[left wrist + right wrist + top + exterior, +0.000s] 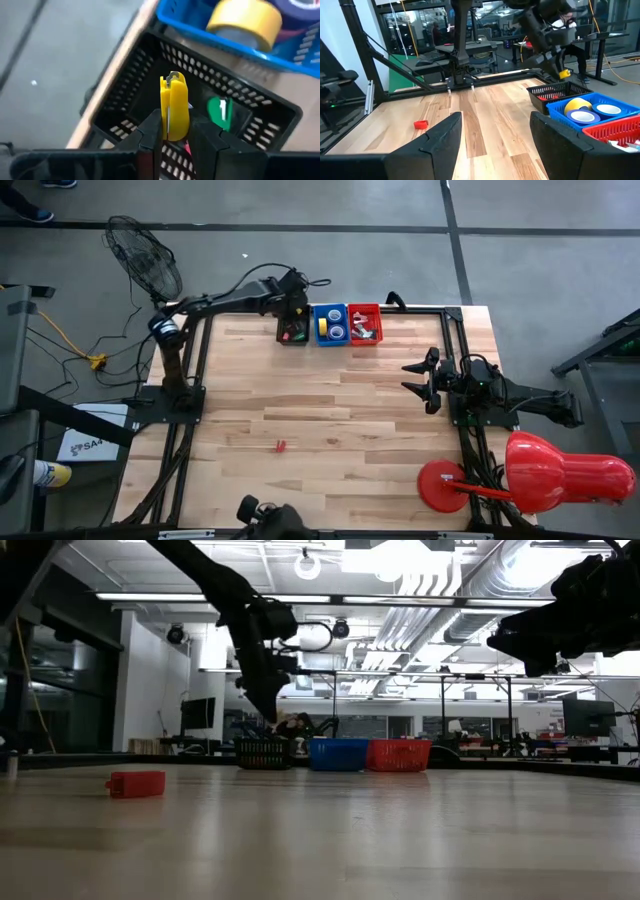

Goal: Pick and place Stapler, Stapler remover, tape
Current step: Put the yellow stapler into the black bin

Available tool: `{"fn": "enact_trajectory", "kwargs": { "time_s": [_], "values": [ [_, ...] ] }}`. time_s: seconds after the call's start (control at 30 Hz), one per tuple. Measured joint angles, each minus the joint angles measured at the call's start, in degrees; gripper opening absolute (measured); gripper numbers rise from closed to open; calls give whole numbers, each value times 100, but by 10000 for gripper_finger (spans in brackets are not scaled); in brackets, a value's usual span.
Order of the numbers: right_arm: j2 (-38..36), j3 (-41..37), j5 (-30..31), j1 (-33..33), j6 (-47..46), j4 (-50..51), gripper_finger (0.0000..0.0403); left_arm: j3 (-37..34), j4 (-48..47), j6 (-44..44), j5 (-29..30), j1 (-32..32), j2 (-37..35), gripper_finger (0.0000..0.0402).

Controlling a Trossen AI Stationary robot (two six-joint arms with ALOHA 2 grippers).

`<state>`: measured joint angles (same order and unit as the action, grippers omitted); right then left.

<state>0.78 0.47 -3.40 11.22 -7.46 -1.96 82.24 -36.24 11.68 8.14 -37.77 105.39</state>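
Observation:
My left gripper hangs over the black basket at the table's far edge, shut on a small yellow stapler. The right wrist view shows this yellow stapler just above the black basket. A green item and a red one lie on the basket's floor. The blue bin holds a yellow tape roll and white rolls. The red bin holds small items. A small red piece lies flat on the table toward its near side. My right gripper waits open at the table's right side. My left gripper pinches the yellow stapler's lower end between its two fingers, one on each flat side. The fingers come from above, pointing down into the black basket. The stapler is lifted clear of the basket floor, its metal-tipped end pointing away from the fingers.
The three bins stand side by side along the far edge. A red lamp-like object sits at the near right corner, beside the right arm's base. A fan stands on the floor beyond the far left corner. Bare wood lies mid-table.

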Motion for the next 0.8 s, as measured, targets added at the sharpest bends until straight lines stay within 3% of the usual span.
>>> {"fn": "enact_trajectory", "kwargs": {
  "time_s": [0.17,0.6,0.8],
  "values": [
    [1,0,-1,-2,2,0,227,443,-702,-142,-29,-12,432,68],
    [0,0,0,0,0,2,227,489,-819,-312,-118,-12,781,69],
    [2,0,0,-2,2,2,227,488,-906,-308,-258,-12,781,100]
  ]
}}
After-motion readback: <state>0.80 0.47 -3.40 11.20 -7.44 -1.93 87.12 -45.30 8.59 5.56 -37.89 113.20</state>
